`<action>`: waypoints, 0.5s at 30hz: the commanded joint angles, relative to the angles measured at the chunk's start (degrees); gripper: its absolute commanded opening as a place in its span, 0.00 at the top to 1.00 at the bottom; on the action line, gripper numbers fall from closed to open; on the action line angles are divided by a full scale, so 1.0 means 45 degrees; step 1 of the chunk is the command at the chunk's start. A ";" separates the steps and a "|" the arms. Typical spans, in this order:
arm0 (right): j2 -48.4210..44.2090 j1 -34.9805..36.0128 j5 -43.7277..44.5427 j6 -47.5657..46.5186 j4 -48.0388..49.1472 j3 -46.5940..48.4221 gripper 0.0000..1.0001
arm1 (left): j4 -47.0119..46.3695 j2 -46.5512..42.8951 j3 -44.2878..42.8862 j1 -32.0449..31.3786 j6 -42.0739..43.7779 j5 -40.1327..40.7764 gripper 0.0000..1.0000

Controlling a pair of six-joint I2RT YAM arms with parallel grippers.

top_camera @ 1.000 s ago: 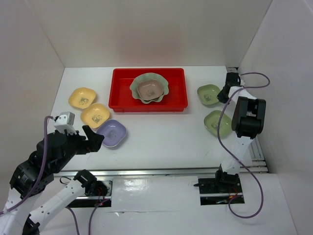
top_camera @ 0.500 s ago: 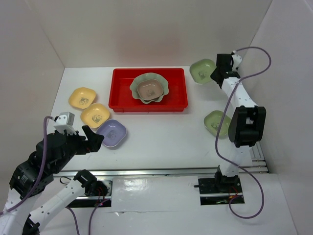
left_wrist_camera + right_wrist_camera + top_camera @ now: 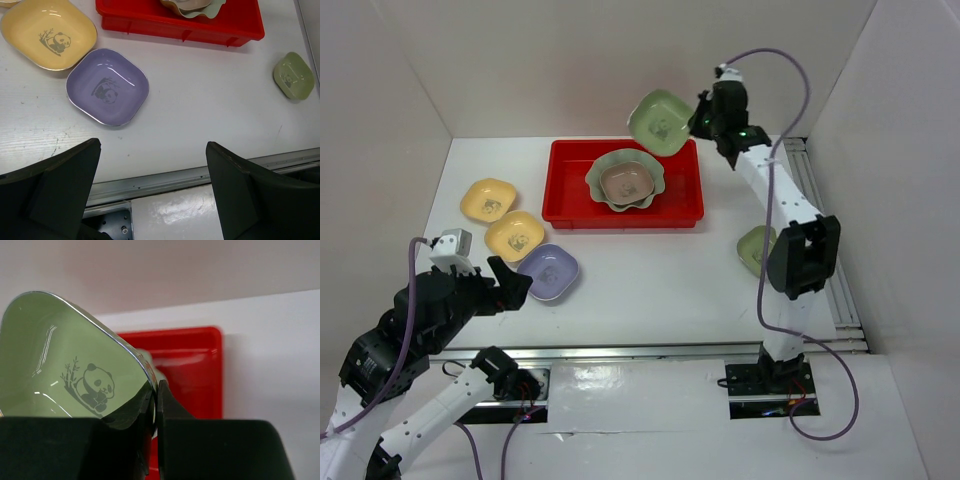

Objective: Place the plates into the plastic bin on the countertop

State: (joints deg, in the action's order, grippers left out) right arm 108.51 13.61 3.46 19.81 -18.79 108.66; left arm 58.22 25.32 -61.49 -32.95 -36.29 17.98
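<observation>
Green dish (image 3: 660,122) aloft by the bin (image 3: 570,195).
Right gripper (image 3: 696,124) pinches its rim; next, lower it onto the stack (image 3: 625,180).

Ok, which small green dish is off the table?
The green dish pinched by the right gripper, tilted near the red bin; the other green dish lies on the countertop.

Shallow red plastic bin (image 3: 570,192); olive-green rounded-square dish (image 3: 65,365) w/ dark panda & bamboo print; lavender square dish (image 3: 107,86), yellow square dish (image 3: 48,32) same print; white matte countertop (image 3: 650,270).

no legible text (in any view)
</observation>
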 commanded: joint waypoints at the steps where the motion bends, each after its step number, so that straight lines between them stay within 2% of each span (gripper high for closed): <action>1: 0.0961 0.1154 -0.1042 -0.0575 0.0522 -0.0182 1.00 | -0.0456 -0.0002 0.0013 -0.0061 -0.0157 0.0185 0.00; 8: 0.2661 0.1956 -0.1200 -0.0712 0.0932 0.0638 1.00 | -0.0456 -0.0002 0.0013 -0.0061 -0.0157 0.0185 0.00; 15: 0.3659 0.2542 -0.0283 -0.1005 0.0679 0.1439 1.00 | -0.0456 -0.0119 0.0013 -0.0061 -0.0157 0.0185 0.00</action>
State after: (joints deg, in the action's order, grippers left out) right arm 125.16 23.79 0.16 16.49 -18.70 110.74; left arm 58.22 25.32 -61.49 -32.95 -36.40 18.17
